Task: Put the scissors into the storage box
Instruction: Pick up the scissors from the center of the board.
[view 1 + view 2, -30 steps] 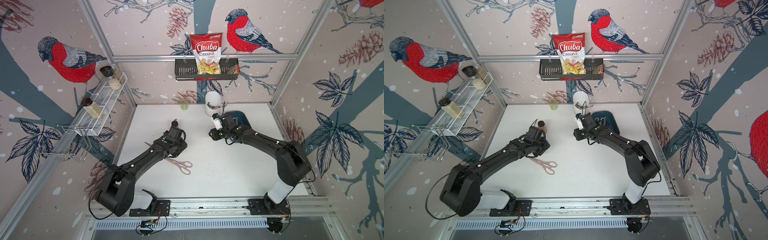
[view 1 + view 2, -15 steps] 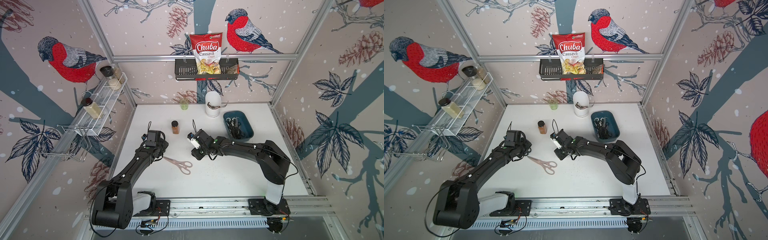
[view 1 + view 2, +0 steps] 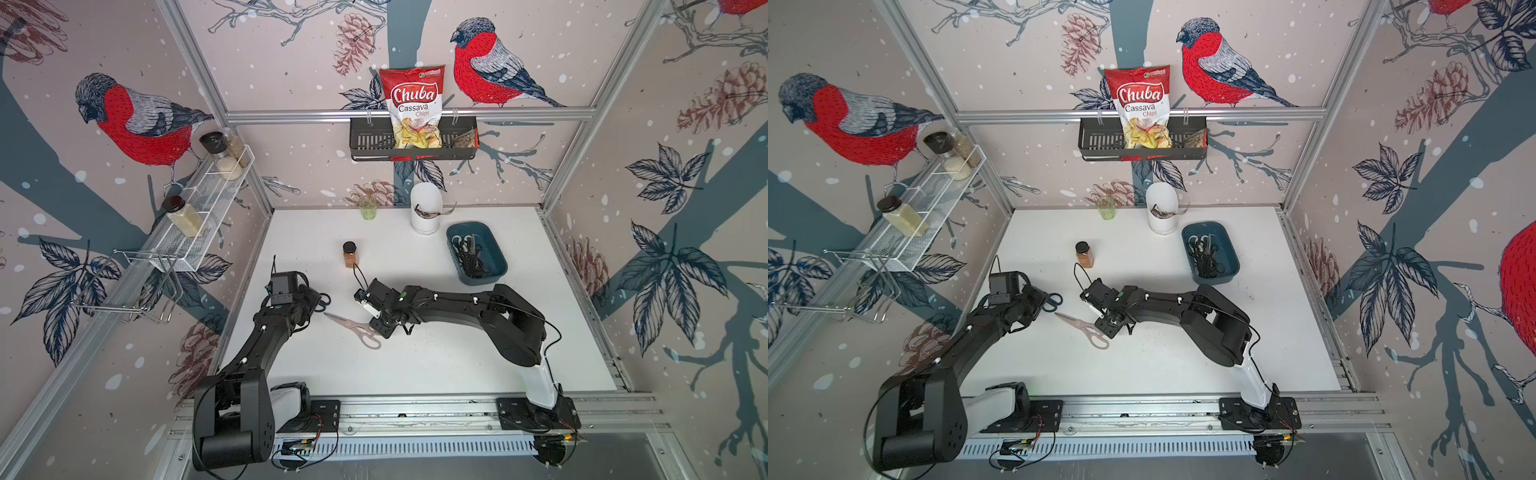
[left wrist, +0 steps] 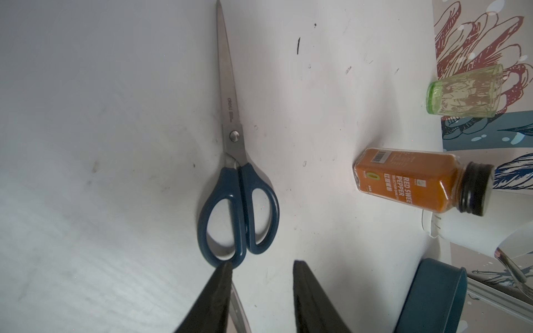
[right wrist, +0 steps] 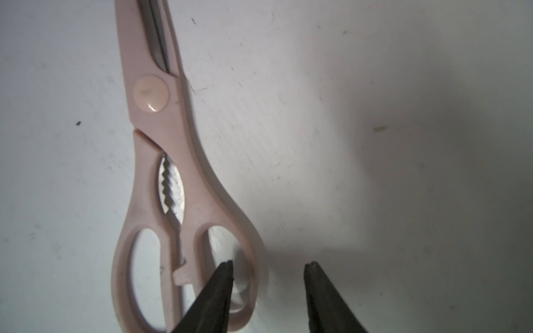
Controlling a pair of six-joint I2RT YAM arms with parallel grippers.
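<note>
Both stand with jaws parted, empty: left gripper (image 4: 262, 263) by the blue-handled scissors (image 4: 230, 115) toward the table's (image 3: 457, 365) left edge, right gripper (image 5: 269, 263) over the pink shears' (image 5: 150, 95) handle, mid-table.

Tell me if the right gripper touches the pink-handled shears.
Cannot tell. In the right wrist view one fingertip of the open right gripper overlaps a handle loop of the pink-handled shears; neither contact nor gap shows.

Even bright light, soft shadows, wide-angle bending at edges, wrist views slightly soft
</note>
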